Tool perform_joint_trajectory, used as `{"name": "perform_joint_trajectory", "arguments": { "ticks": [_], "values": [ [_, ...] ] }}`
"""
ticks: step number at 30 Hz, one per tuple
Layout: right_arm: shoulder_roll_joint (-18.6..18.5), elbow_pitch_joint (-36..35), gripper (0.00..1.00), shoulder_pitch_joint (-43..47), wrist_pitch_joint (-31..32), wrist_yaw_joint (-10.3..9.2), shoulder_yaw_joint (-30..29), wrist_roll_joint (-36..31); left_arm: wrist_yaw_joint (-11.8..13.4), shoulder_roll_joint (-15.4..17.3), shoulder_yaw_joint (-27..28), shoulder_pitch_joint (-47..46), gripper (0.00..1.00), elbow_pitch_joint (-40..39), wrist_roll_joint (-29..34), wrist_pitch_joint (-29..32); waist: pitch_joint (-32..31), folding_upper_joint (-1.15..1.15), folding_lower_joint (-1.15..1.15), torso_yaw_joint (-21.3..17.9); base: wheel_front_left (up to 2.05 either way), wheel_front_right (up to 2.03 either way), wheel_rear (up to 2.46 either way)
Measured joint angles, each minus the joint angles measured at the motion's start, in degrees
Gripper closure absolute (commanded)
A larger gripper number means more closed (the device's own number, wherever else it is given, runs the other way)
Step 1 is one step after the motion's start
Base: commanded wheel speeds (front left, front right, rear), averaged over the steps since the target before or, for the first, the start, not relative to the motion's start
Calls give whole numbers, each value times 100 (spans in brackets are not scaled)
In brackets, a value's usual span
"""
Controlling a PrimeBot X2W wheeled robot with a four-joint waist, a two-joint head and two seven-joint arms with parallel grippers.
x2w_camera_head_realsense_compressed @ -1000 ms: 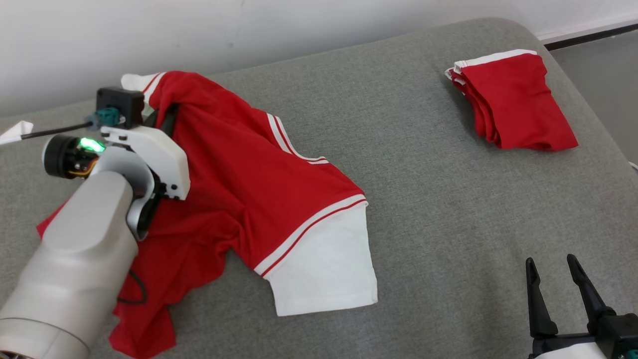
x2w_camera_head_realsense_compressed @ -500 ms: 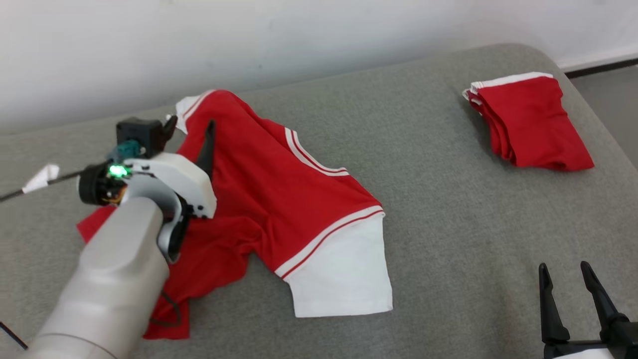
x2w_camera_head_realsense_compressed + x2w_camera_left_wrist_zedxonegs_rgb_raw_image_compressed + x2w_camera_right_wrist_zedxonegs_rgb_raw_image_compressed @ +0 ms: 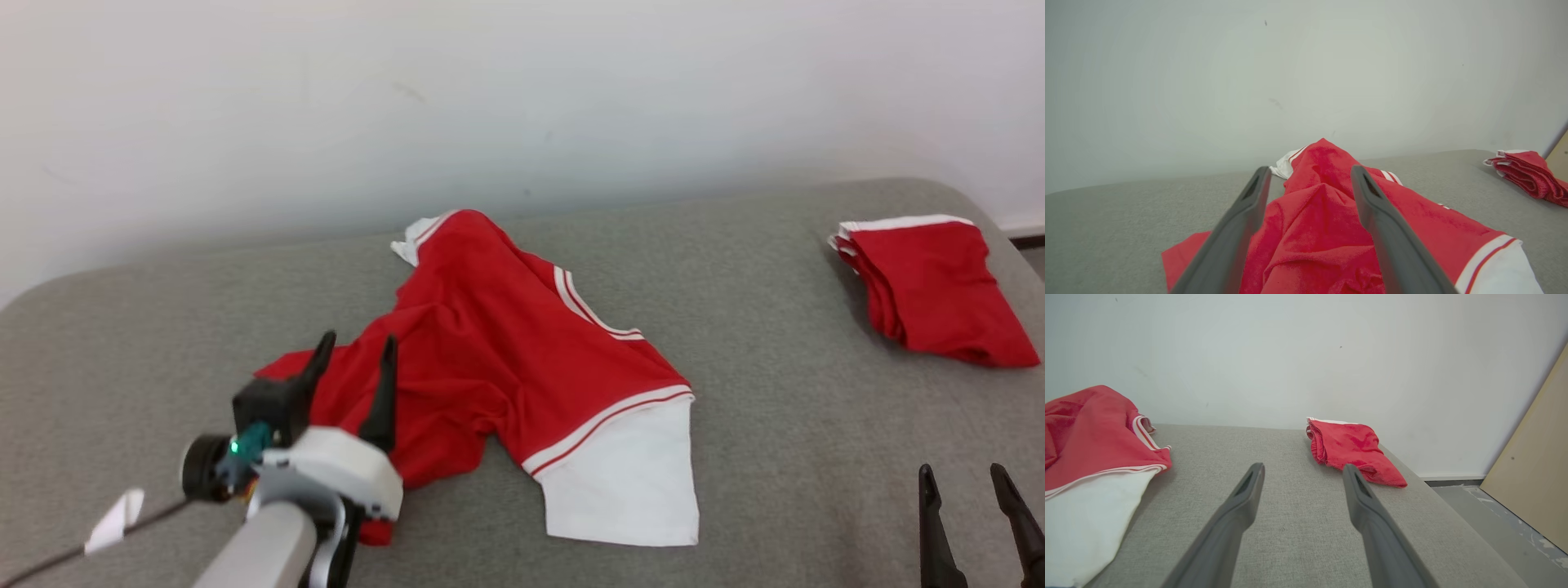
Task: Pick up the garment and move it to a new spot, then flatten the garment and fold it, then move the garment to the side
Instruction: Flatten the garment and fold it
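Note:
The garment (image 3: 506, 351) is a red shirt with a white sleeve and white stripes. It lies crumpled on the grey padded table (image 3: 775, 425), left of centre. My left gripper (image 3: 359, 337) is open at the garment's near left edge, its fingers over the red cloth with nothing pinched. In the left wrist view the left gripper (image 3: 1310, 169) frames the bunched garment (image 3: 1323, 228) between wide-apart fingers. My right gripper (image 3: 960, 469) stands open at the lower right, over bare table. The right wrist view shows the right gripper (image 3: 1303, 466) empty, with the garment (image 3: 1086, 433) to its left.
A second red garment, folded (image 3: 939, 286), lies at the table's far right corner and also appears as the folded pile (image 3: 1355, 449). A white wall runs behind the table. A beige board (image 3: 1531, 469) leans beyond the right edge, above the floor (image 3: 1494, 514).
My left gripper opened, let go of the garment and drew back toward the near left. The cloth settled onto the table. The head camera tilted upward; the right arm rose slightly.

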Motion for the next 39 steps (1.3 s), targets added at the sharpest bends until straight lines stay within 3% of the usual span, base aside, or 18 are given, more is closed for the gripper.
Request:
{"name": "perform_joint_trajectory", "arguments": {
  "ticks": [6,13,25,39],
  "values": [
    [2,-19,0,80,0,0,-67,-19,254,91,409,1245,0,-1077,369,0,-151,0,0,335,0,0,0],
    [1,40,0,146,0,0,-25,-30,174,-18,977,2447,0,-1812,776,0,-288,0,0,494,0,0,0],
    [1,257,0,365,0,0,144,-55,-476,-472,1836,3667,0,-2132,1568,0,-596,0,0,559,0,0,0],
    [1,309,0,377,0,0,259,-11,-1074,-951,2480,3810,0,-2098,2106,0,-694,0,0,535,0,0,0]
  ]
}}
